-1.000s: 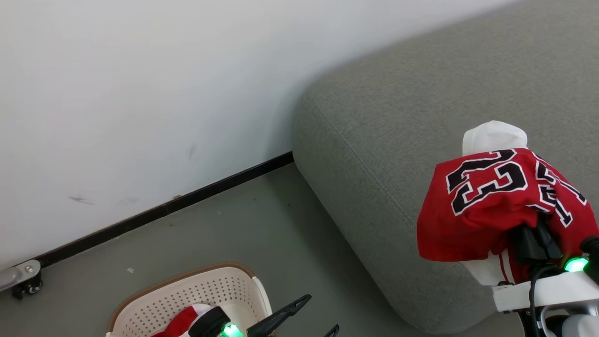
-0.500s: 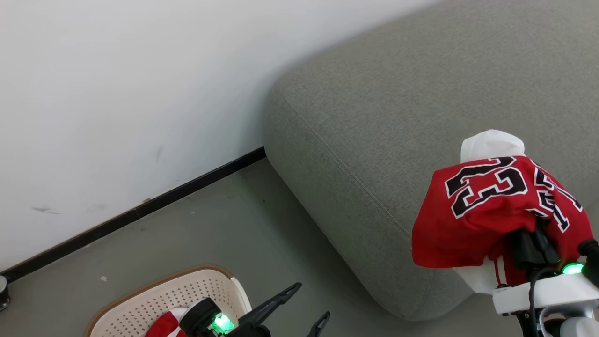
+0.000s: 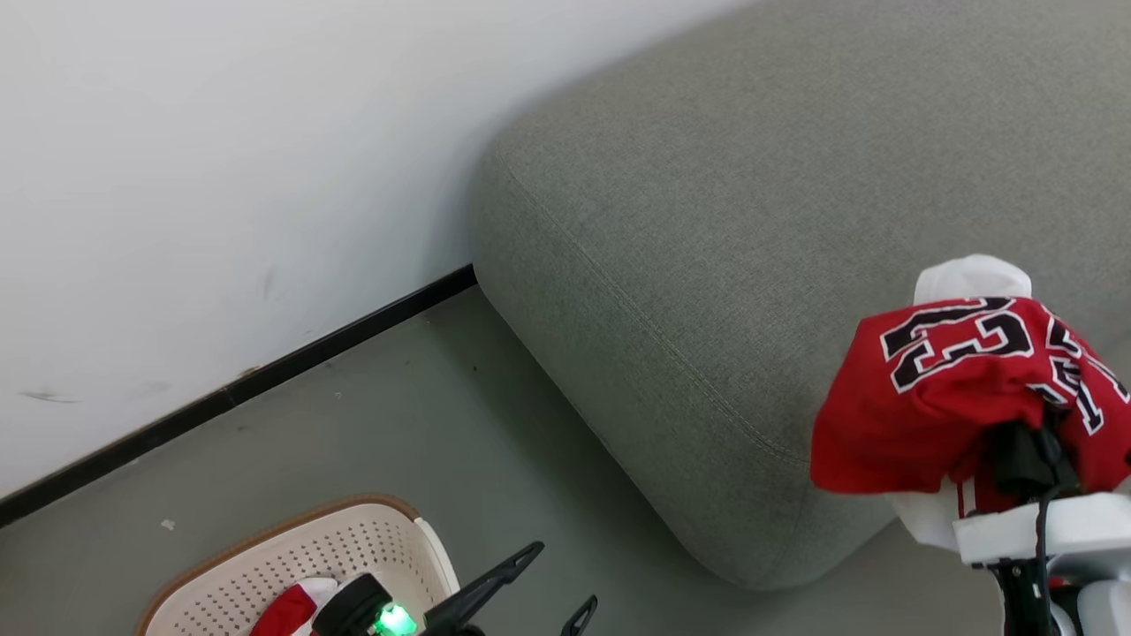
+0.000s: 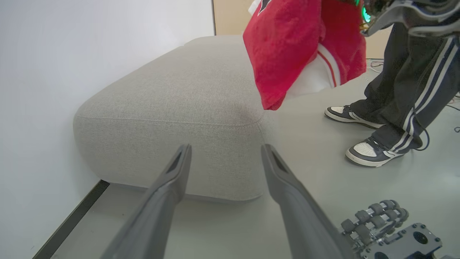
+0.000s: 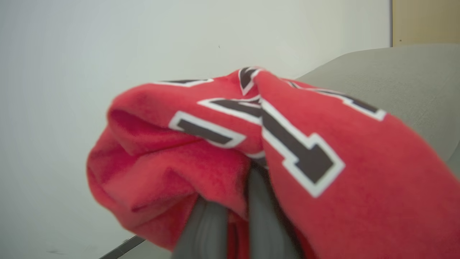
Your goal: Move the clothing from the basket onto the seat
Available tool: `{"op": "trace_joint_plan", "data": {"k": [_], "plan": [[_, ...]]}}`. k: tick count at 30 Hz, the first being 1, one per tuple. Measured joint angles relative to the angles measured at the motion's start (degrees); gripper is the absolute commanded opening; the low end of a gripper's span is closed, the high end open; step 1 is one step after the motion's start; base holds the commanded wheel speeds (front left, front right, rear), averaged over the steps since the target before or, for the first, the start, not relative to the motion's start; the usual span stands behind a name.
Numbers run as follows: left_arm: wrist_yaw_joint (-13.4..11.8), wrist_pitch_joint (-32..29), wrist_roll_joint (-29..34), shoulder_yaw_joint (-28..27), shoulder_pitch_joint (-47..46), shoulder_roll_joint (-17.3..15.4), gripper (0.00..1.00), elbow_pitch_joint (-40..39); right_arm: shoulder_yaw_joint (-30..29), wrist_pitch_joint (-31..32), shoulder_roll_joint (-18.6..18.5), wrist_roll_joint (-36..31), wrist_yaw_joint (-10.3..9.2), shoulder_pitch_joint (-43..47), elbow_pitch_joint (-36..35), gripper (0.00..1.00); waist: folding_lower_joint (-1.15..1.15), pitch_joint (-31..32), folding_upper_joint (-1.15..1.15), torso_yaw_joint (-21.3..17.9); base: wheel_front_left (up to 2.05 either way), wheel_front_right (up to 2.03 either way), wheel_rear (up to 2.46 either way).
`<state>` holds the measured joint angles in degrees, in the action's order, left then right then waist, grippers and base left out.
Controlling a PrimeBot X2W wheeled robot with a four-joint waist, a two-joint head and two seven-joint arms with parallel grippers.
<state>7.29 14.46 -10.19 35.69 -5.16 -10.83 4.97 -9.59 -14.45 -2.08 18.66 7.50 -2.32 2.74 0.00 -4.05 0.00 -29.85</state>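
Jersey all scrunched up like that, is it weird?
A bit: the jersey is bunched in the shut right pincer, dangling over the seat edge, not lying on it. A person's shoes stand nearby.

We see the large grey upholstered seat [image 3: 707, 265] covered in coarse woven cloth, matt, with stitched seams. The red cloth jersey [image 3: 919, 415] looks soft and faintly fuzzy. The oval cream plastic basket [image 3: 292, 565] is smooth and perforated. The grey floor [image 3: 398, 415] looks smooth and matt.
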Motion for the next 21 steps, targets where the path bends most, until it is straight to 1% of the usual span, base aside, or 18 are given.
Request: {"op": "trace_joint_plan", "data": {"k": [8,12,15,17,21], "plan": [[0.0,0.0,1.43,1.16,1.69,-1.9,1.0,-0.3,-0.94,0.0,0.03,-0.07,0.01,-5.62,3.12,0.0,0.0,-1.88,0.0,-0.36,0.0,0.0,0.0],[0.0,0.0,1.72,1.58,2.5,-2.27,1.0,-0.73,-0.92,0.0,0.04,-0.52,0.0,-8.68,4.77,0.0,0.0,-3.13,0.0,-0.36,0.0,0.0,0.0],[0.0,0.0,1.74,1.67,3.24,-2.59,1.0,-0.94,-0.97,0.0,0.03,1.7,0.01,-11.33,6.03,0.0,0.0,-4.19,0.0,-0.28,0.0,0.0,0.0],[0.0,0.0,1.94,1.96,3.52,-3.47,1.0,-1.07,-1.09,0.0,0.02,3.26,0.0,-13.51,7.36,0.0,0.0,-4.96,0.0,-0.19,0.0,0.0,0.0],[0.0,0.0,2.27,1.94,3.52,-4.39,1.0,-1.86,-0.07,0.0,-0.02,2.36,0.0,-17.89,9.09,0.0,0.0,-6.64,0.0,0.1,0.0,0.0,0.0]]}}
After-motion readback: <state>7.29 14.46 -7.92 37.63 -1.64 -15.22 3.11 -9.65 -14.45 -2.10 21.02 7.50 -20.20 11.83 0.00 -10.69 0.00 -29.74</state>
